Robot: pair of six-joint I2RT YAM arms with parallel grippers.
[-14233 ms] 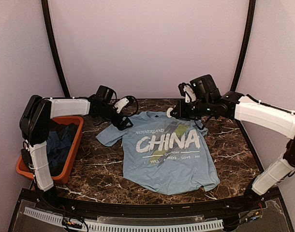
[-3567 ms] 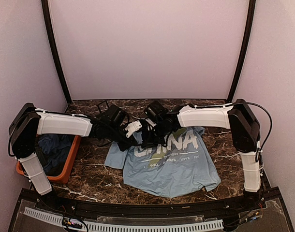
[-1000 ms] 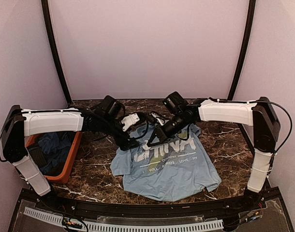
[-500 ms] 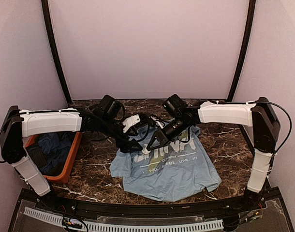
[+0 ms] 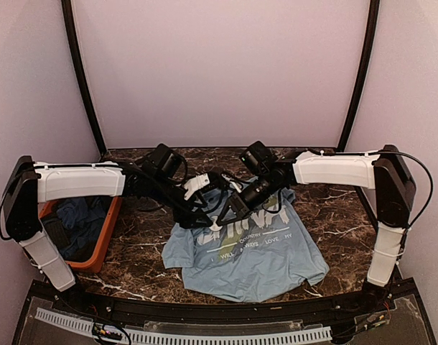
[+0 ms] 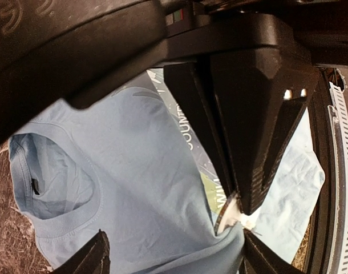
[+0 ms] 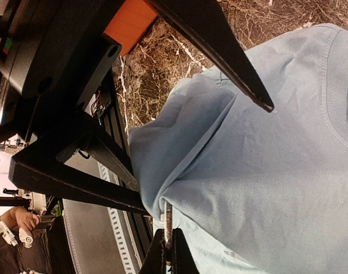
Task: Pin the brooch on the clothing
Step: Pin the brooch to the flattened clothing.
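The clothing [image 5: 255, 251], a light blue T-shirt with white lettering, lies on the marble table, its upper part bunched into a raised fold. My right gripper [image 7: 168, 260] is shut on the brooch [image 7: 168, 220], a thin disc seen edge-on and pressed against that fold. In the left wrist view the brooch [image 6: 225, 215] sits at the right gripper's tips [image 6: 246, 210], touching the shirt [image 6: 134, 171]. My left gripper [image 6: 177, 261] is open and straddles the fold, one finger [image 7: 219, 51] resting on the cloth. Both grippers meet over the shirt's chest [image 5: 215, 214]; the brooch shows as a small white disc there.
An orange bin [image 5: 110, 228] holding dark blue garments [image 5: 79, 215] stands at the table's left edge beside the left arm. Brown marble tabletop [image 5: 341, 208] shows to the right of the shirt. A black rail [image 5: 204, 316] runs along the near edge.
The right gripper has carried the brooch down and left to the left gripper. The left jaws have narrowed somewhat around the fold. The shirt's top has been pulled up and bunched.
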